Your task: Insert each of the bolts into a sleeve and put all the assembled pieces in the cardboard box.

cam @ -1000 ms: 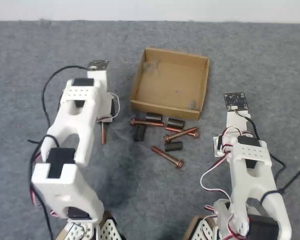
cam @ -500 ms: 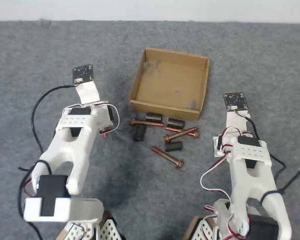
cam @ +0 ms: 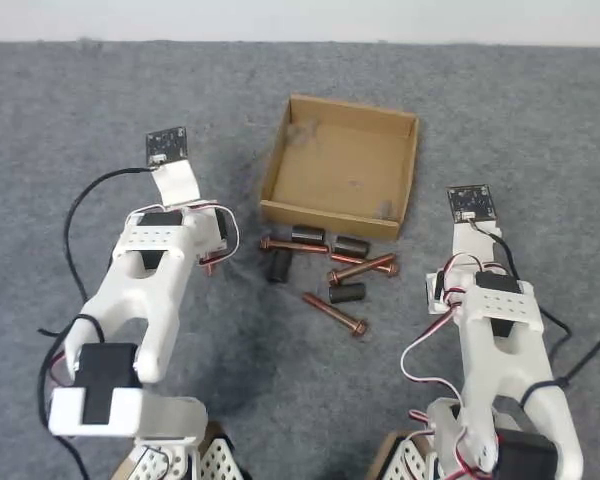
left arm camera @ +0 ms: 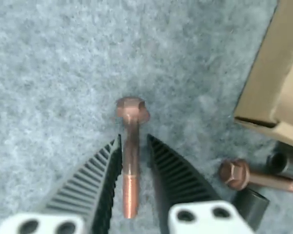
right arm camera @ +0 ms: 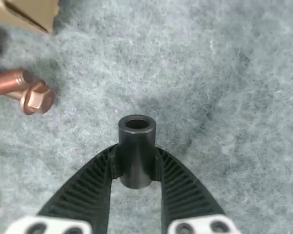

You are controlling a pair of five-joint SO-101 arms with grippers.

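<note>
Desk: grey fibrous cover. A broad strip of it runs past the cardboard box on its left, right and far sides.

Left arm: stands off the box's left wall, with a strip of cover between them. Its jaws are opening around the shank of a bolt, whose head points away from the wrist. The bolt is near the box's front left corner and apart from it.

Right arm: stands before the box's front right corner. Its jaws are clamped on the held sleeve, which is black, with its bore facing the wrist camera.

Loose parts lie clustered before the box's front wall:
- Two bolts lie end to end, roughly parallel to that wall.
- The slanted bolt and the outer bolt lie farther out.
- Four loose sleeves lie among them, two just beside the wall.
</note>
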